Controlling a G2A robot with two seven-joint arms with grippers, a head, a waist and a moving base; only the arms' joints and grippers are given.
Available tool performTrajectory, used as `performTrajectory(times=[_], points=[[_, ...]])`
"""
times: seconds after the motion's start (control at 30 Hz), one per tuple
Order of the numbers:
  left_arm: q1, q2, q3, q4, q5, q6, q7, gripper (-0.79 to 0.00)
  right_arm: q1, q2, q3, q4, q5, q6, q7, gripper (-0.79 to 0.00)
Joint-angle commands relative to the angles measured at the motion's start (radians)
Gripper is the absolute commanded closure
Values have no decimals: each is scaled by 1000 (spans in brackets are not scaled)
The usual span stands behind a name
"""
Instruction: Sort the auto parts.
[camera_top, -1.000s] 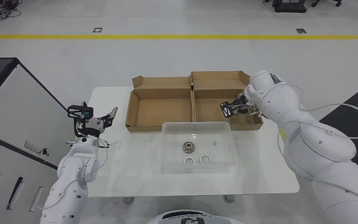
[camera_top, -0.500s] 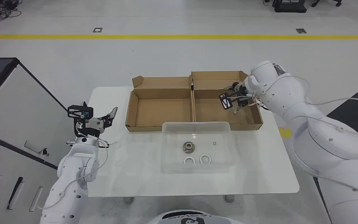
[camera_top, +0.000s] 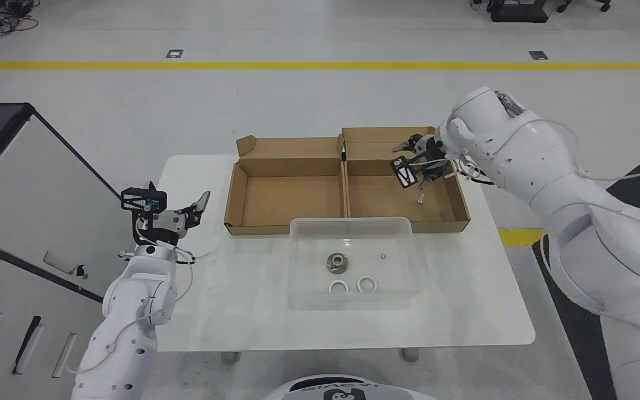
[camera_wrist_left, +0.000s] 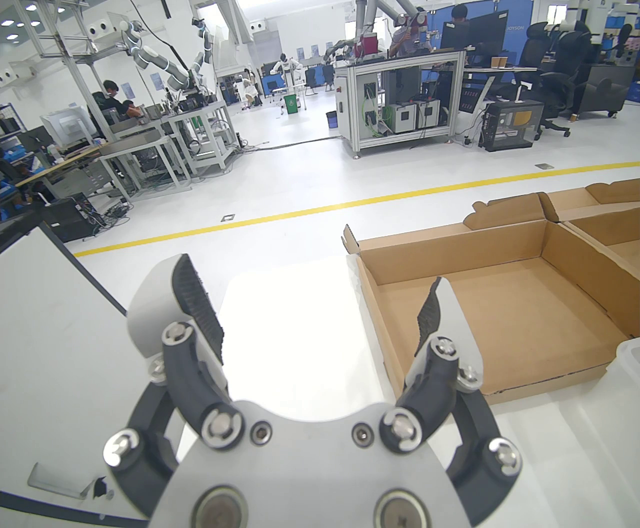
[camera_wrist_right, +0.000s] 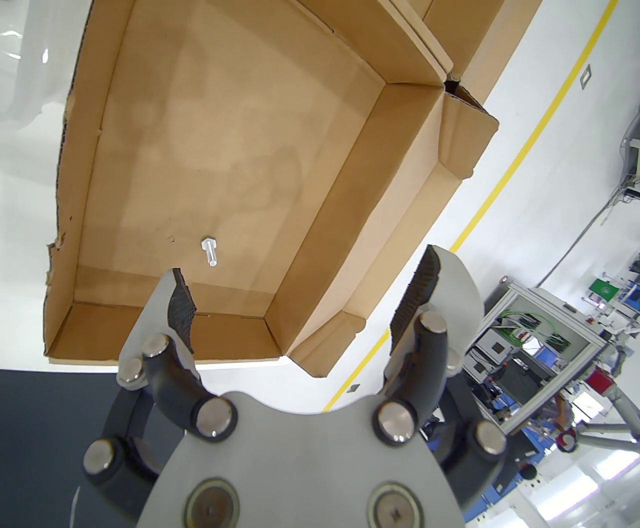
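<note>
Two open cardboard boxes stand side by side at the table's far side: a left box (camera_top: 285, 200) and a right box (camera_top: 452, 196). A small silver bolt (camera_wrist_right: 209, 250) lies on the right box's floor, also in the top view as the bolt (camera_top: 419, 198). My right gripper (camera_top: 412, 166) hangs open and empty above that box, its fingers (camera_wrist_right: 181, 302) spread. In front of the boxes a clear plastic bin (camera_top: 400, 229) holds a dark metal bearing (camera_top: 336, 264), two white rings (camera_top: 352, 287) and a tiny part (camera_top: 384, 253). My left gripper (camera_top: 183, 213) is open and empty over the table's left edge.
The white table (camera_top: 240, 300) has free surface in front of and beside the bin. A white board (camera_wrist_left: 45, 320) leans at the table's left. The left box (camera_wrist_left: 500, 300) lies right of the left gripper's fingers (camera_wrist_left: 197, 305).
My right gripper has risen and moved back from low in the right box's near right part to above its far side. The bolt now lies uncovered on the box floor. The left arm stayed still.
</note>
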Motion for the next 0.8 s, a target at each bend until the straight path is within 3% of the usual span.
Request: performTrajectory(times=[0.0, 0.27, 0.77], points=[[0, 0, 0, 0, 0, 0, 0, -785, -7, 31, 12, -69, 7, -5, 27, -785], [0, 0, 0, 0, 0, 0, 0, -785, -29, 161, 15, -341, 103, -5, 151, -785], [0, 0, 0, 0, 0, 0, 0, -785, -18, 398, -42, -850, 470, -5, 512, -785]])
